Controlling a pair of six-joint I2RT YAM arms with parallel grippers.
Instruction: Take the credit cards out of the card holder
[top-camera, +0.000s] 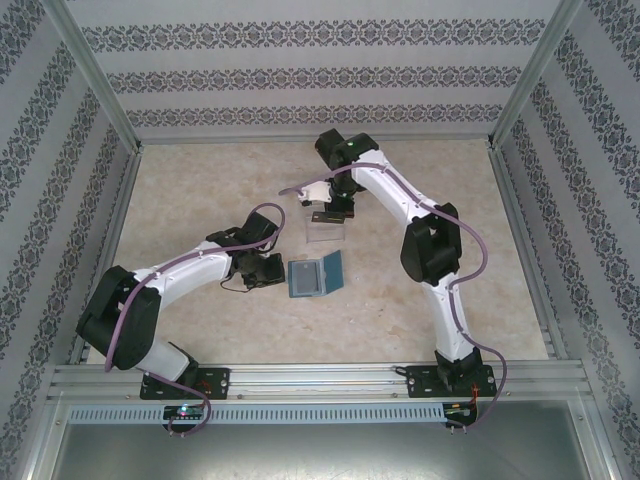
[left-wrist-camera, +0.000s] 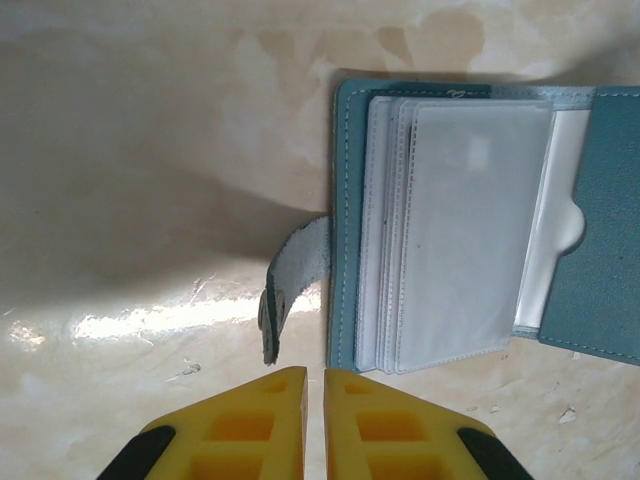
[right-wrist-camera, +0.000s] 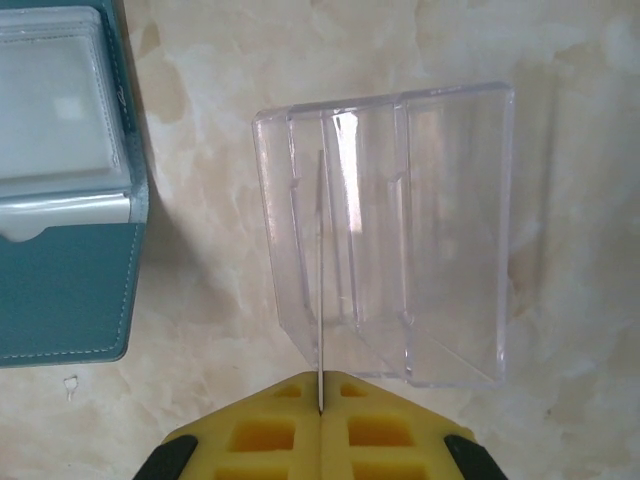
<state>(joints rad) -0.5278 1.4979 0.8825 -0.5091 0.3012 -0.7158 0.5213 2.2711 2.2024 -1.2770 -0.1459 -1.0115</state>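
1. The flat teal-blue card holder (top-camera: 315, 276) lies open at the centre of the top view on the beige marbled table (top-camera: 200, 200), so its sleeves face up for picking.
2. In the left wrist view, clear, empty-looking sleeves sit stacked at the right of the frame. The holder's closing tab (left-wrist-camera: 292, 275) sticks out toward the lower centre.
3. The left gripper (left-wrist-camera: 314, 385), at bottom centre, is all but closed and holds nothing. It sits just beside the tab, probably to steady the holder.
4. The right gripper (right-wrist-camera: 320, 400) pinches a thin card (right-wrist-camera: 320, 280), seen edge-on, over a clear, divided plastic tray (right-wrist-camera: 450, 230). It looks lined up to slot the card in.
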